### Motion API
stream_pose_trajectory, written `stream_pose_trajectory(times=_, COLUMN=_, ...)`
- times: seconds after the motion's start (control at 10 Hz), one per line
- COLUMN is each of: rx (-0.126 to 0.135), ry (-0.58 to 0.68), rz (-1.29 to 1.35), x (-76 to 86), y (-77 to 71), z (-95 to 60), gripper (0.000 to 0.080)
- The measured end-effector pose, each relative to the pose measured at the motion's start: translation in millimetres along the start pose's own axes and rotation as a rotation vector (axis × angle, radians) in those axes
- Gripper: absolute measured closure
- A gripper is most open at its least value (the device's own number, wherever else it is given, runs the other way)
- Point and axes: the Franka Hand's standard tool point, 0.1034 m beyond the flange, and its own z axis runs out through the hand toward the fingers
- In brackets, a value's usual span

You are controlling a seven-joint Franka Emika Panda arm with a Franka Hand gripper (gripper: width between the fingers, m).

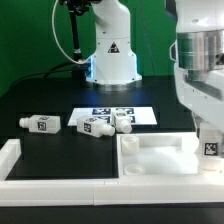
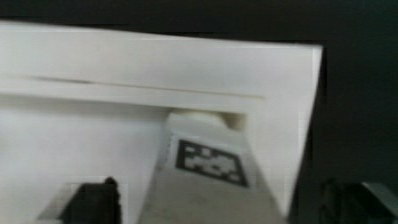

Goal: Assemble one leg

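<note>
The wrist view shows the gripper [image 2: 217, 200] with jaws spread around a leg [image 2: 208, 160]; the exterior view hides them but shows three loose legs [image 1: 40, 123].

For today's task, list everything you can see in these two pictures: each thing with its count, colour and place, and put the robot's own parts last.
Loose legs: three, white with black-and-white tags, on the black table; one apart toward the exterior view's left, two close together at the marker board's near edge.
Fourth leg: one, white, tagged, at the tray-like panel's corner on the exterior view's right, under the gripper; close up in the wrist view.
Marker board: one, white, flat behind the legs.
Tray-like panel: one, white, rimmed, in front.
White frame: one, along the front and left edges.
Table: black.
Robot base: white, behind.
Gripper: dark fingertips either side of the fourth leg.
</note>
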Motion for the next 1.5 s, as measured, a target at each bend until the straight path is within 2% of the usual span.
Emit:
stream_pose_trajectory(times=0.1, rx=-0.024, ry=-0.023, rz=-0.164, x=-8.3, y=2.8, z=-0.7, gripper=0.0166)
stream_pose_trajectory(times=0.5, rx=-0.029, ry=-0.019, rz=-0.434, x=-5.4, y=4.0, z=-0.2, gripper=0.0151)
stream_pose_trajectory(times=0.7, rx=-0.046, ry=-0.004, rz=-0.859, x=5.1, y=5.3, z=-1.3, gripper=0.0151)
stream_pose_trajectory(times=0.9, rx=-0.047, ry=-0.007, rz=-0.889, x=7.5, y=6.7, z=-0.5, gripper=0.0151)
stream_pose_trajectory(times=1.0, rx=-0.048, ry=-0.006, rz=-0.856, x=7.7, y=6.8, z=-0.3, gripper=0.0284)
stream_pose_trajectory(times=1.1, rx=-0.048, ry=-0.005, rz=-0.820, x=7.8, y=7.0, z=-0.1, gripper=0.0284)
stream_pose_trajectory(times=1.2, rx=-0.048, ry=-0.003, rz=-0.707, x=7.6, y=7.2, z=0.3, gripper=0.0422)
stream_pose_trajectory(times=1.3, rx=-0.048, ry=-0.001, rz=-0.619, x=7.8, y=7.2, z=0.4, gripper=0.0517)
stream_pose_trajectory(times=1.4, rx=-0.047, ry=0.001, rz=-0.563, x=7.7, y=7.1, z=0.7, gripper=0.0517)
stream_pose_trajectory(times=1.5, rx=-0.049, ry=0.009, rz=-0.396, x=7.6, y=7.3, z=0.9, gripper=0.0517)
